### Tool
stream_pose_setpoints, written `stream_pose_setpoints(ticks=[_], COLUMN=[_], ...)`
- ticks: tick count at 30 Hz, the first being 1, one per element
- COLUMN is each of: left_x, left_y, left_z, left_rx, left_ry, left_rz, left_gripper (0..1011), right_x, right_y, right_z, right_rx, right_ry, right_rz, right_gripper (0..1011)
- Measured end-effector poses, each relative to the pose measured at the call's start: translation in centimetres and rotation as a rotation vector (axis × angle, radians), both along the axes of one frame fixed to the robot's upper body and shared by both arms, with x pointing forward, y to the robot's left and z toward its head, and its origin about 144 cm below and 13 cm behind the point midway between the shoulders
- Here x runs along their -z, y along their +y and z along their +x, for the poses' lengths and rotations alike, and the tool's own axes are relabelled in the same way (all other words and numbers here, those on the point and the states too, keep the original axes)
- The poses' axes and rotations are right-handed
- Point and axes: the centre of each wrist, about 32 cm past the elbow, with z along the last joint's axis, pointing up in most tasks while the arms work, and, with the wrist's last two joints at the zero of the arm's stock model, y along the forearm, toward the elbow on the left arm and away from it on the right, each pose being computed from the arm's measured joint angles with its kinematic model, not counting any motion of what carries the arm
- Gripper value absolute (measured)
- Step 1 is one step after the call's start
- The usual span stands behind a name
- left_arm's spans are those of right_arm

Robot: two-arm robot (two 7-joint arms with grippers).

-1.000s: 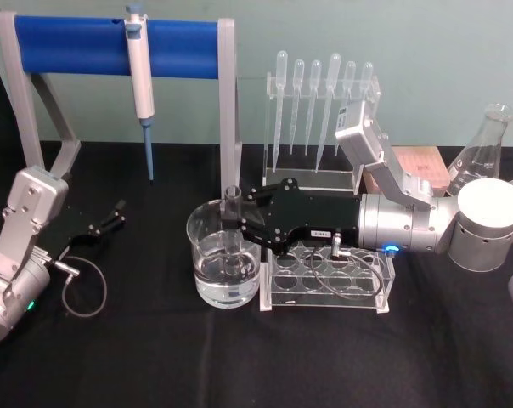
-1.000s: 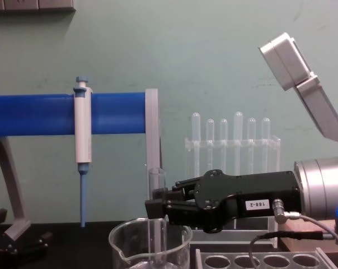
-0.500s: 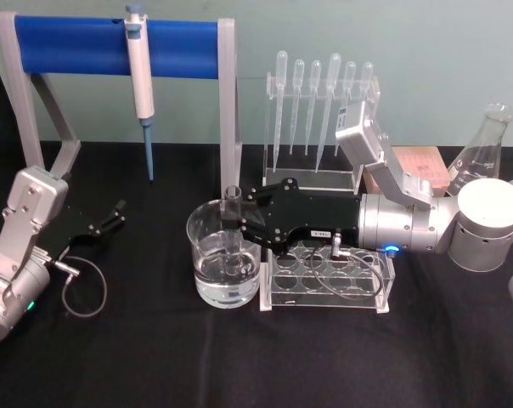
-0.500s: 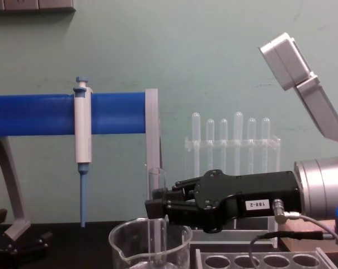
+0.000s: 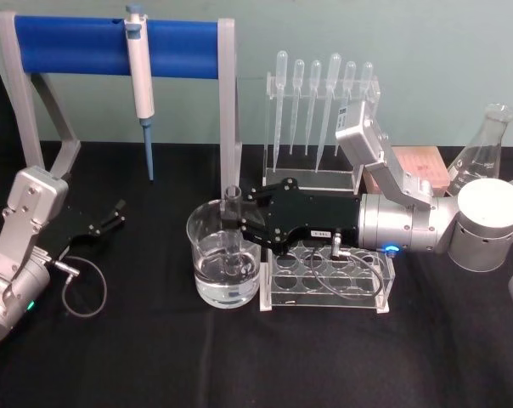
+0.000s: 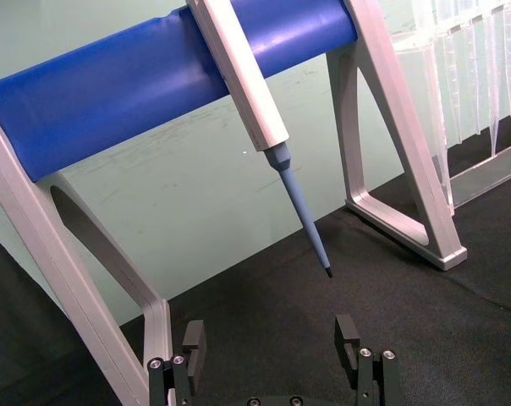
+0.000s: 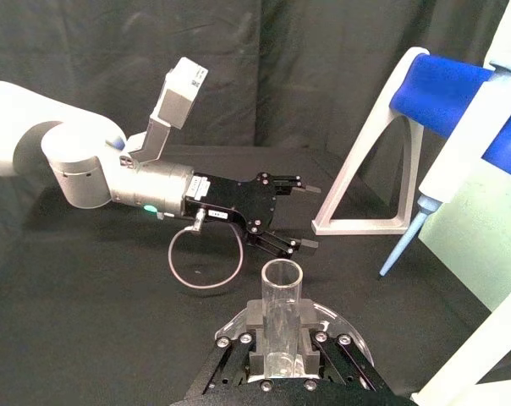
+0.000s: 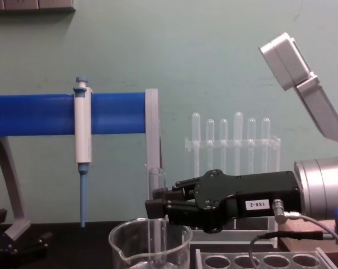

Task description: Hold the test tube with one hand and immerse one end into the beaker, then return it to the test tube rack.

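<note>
The test tube (image 5: 233, 201) stands upright with its lower end down in the water of the beaker (image 5: 207, 270), near the beaker's right side. My right gripper (image 5: 234, 225) reaches in from the right and is shut on the test tube at mid-height, just over the beaker's rim. In the chest view the test tube (image 8: 156, 180) rises above the right gripper (image 8: 156, 208) and the beaker (image 8: 130, 246). In the right wrist view the test tube (image 7: 282, 309) sits clamped between the fingers. My left gripper (image 5: 112, 218) is held open at the left above the black table.
A clear tube rack (image 5: 326, 274) stands right beside the beaker, under my right arm. Behind are a pipette stand (image 5: 320, 110), a blue-barred frame (image 5: 78, 47) holding a white-and-blue pipettor (image 5: 139, 81), and a flask (image 5: 481, 157) at the far right.
</note>
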Motion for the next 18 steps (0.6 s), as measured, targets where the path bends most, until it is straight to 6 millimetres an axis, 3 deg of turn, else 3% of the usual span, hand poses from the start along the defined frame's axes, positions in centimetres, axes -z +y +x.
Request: stream_pose_setpoints(ticks=[18], left_x=[0.0], left_y=[0.0], left_z=[0.0], left_rx=[0.0], left_ry=[0.0], left_rz=[0.0], left_gripper=[1000], right_x=[0.0], right_y=[0.0], right_z=[0.0], right_rx=[0.0], right_ry=[0.0], right_rz=[0.0], right_gripper=[242])
